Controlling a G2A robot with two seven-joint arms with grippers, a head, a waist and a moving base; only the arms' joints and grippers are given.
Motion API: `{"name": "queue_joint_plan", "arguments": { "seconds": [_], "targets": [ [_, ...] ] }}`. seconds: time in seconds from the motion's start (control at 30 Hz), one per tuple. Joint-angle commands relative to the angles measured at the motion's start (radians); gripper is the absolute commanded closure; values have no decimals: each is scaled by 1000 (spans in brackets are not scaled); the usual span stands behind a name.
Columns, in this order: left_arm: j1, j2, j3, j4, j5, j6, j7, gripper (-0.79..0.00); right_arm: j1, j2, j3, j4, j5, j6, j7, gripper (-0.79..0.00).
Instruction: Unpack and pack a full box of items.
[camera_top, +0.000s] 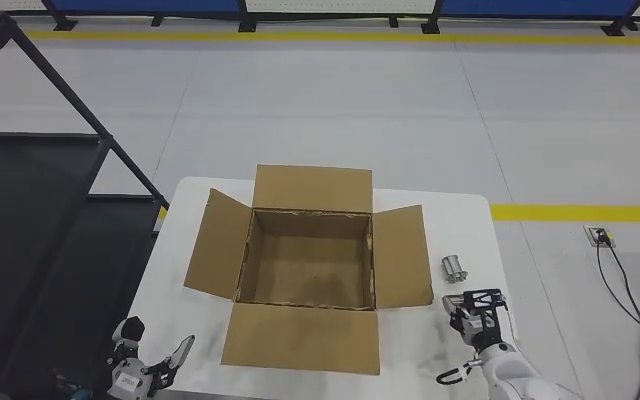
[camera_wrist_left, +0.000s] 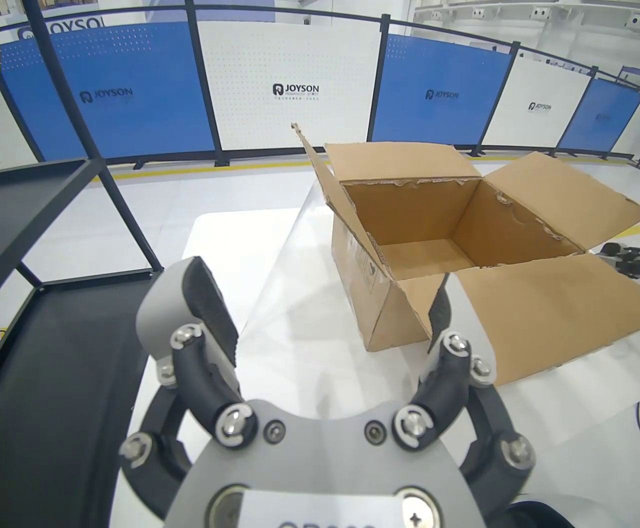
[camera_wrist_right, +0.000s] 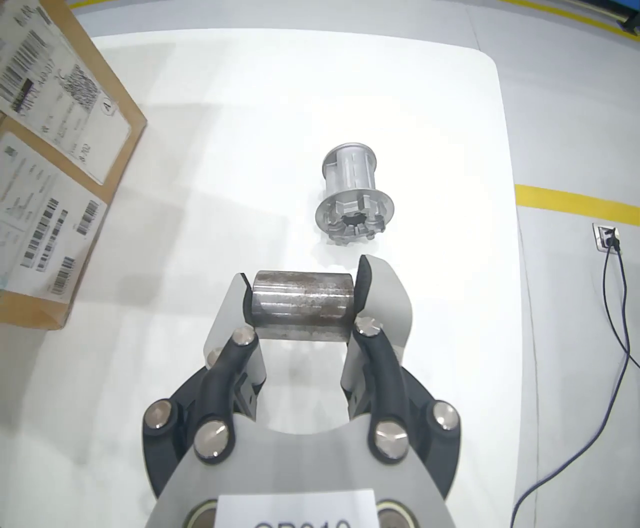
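An open cardboard box (camera_top: 308, 262) stands mid-table with all flaps spread; its inside looks bare (camera_wrist_left: 425, 255). A grey toothed metal spool (camera_top: 455, 267) (camera_wrist_right: 352, 200) lies on the table to the right of the box. My right gripper (camera_wrist_right: 302, 290) (camera_top: 474, 305) hovers just in front of the spool, shut on a dull steel cylinder (camera_wrist_right: 301, 305) held crosswise between its fingers. My left gripper (camera_wrist_left: 320, 300) (camera_top: 152, 352) sits open over the table's front left corner, with nothing in it.
A black metal shelf frame (camera_top: 50, 200) (camera_wrist_left: 60, 280) stands left of the white table (camera_top: 460, 220). The box's labelled flap (camera_wrist_right: 55, 150) lies near the right gripper. A cable and socket (camera_top: 600, 240) are on the floor at the right.
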Motion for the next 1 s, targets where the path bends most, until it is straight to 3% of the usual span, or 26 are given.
{"name": "queue_joint_plan", "arguments": {
  "seconds": [0.0, 0.37, 0.47, 0.5, 0.53, 0.67, 0.7, 0.73, 0.97],
  "targets": [
    [0, 0, 0, 0, 0, 0, 0, -785, 27, 0, -7, 38, -4, 14, -9, 0],
    [0, 0, 0, 0, 0, 0, 0, -785, 95, 0, -21, 125, 8, 53, -19, 0],
    [0, 0, 0, 0, 0, 0, 0, -785, 103, -1, -31, 133, 0, 81, -20, -108],
    [0, 0, 0, 0, 0, 0, 0, -785, 105, -1, -32, 135, 3, 83, -21, -166],
    [0, 0, 0, 0, 0, 0, 0, -785, 106, -1, -33, 136, 6, 86, -25, -292],
    [0, 0, 0, 0, 0, 0, 0, -785, 108, 1, -34, 137, 7, 82, -26, -354],
    [0, 0, 0, 0, 0, 0, 0, -785, 108, 1, -34, 136, 8, 82, -26, -385],
    [0, 0, 0, 0, 0, 0, 0, -785, 108, 1, -34, 136, 6, 83, -24, -465],
    [0, 0, 0, 0, 0, 0, 0, -785, 108, 4, -37, 133, 8, 85, -16, -499]
  ]
}}
